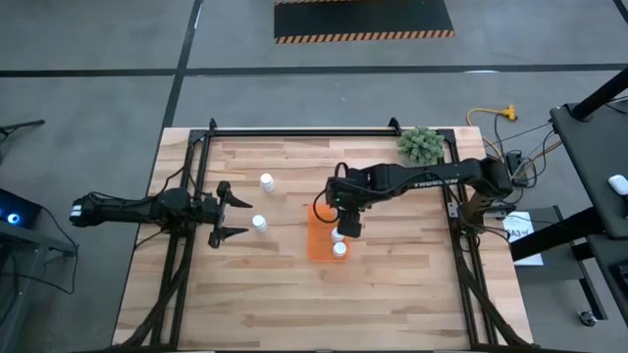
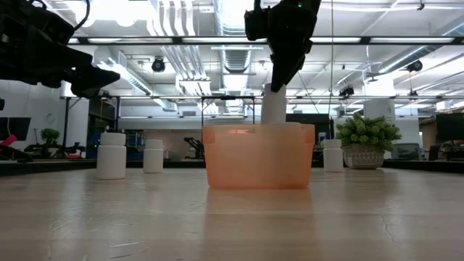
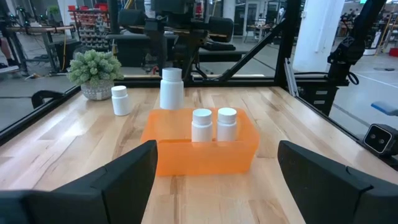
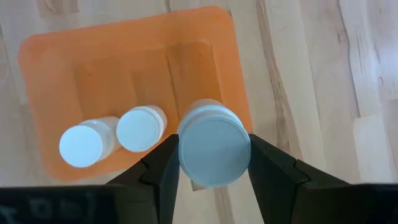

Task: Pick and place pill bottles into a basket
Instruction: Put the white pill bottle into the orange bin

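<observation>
The orange basket stands mid-table with two white pill bottles upright in it. My right gripper is shut on a third pill bottle above the basket. Two more bottles stand on the table left of the basket. Another bottle stands beside the green plant. My left gripper waits open at the table's left. My right gripper pinches the bottle's top end at the cap between its two fingers, one on either side. The fingers come from above, pointing steeply down. The bottle hangs upright below them over the basket, beside the two bottles in it.
The green plant sits at the table's far right corner. Black frame rails run along the far edge and both sides of the table. Bare wood lies near the front edge.
</observation>
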Motion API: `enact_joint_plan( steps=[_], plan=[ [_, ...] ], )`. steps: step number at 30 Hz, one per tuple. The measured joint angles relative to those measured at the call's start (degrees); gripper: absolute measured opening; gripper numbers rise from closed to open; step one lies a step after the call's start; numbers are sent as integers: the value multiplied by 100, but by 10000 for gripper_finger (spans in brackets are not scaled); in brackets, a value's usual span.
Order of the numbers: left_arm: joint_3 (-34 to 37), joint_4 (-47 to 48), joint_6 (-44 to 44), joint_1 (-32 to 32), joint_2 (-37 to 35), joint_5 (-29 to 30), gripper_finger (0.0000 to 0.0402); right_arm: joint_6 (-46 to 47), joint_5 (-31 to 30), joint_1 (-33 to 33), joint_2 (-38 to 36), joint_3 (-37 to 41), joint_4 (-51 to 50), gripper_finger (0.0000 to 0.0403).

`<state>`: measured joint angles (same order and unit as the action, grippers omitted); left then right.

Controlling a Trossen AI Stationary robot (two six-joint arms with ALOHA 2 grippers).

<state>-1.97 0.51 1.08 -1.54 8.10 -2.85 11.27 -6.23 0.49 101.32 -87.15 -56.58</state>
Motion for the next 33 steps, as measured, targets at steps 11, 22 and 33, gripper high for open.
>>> enact_joint_plan(
  steps=[11,22,33],
  plan=[
    [2,-2,-2,0,2,0,315,-142,3,-2,0,350,451,151],
    [0,-2,0,0,0,0,315,-142,16,-2,2,692,840,151],
    [1,0,-1,1,1,0,315,-138,25,-13,2,1097,1253,151]
  ],
)
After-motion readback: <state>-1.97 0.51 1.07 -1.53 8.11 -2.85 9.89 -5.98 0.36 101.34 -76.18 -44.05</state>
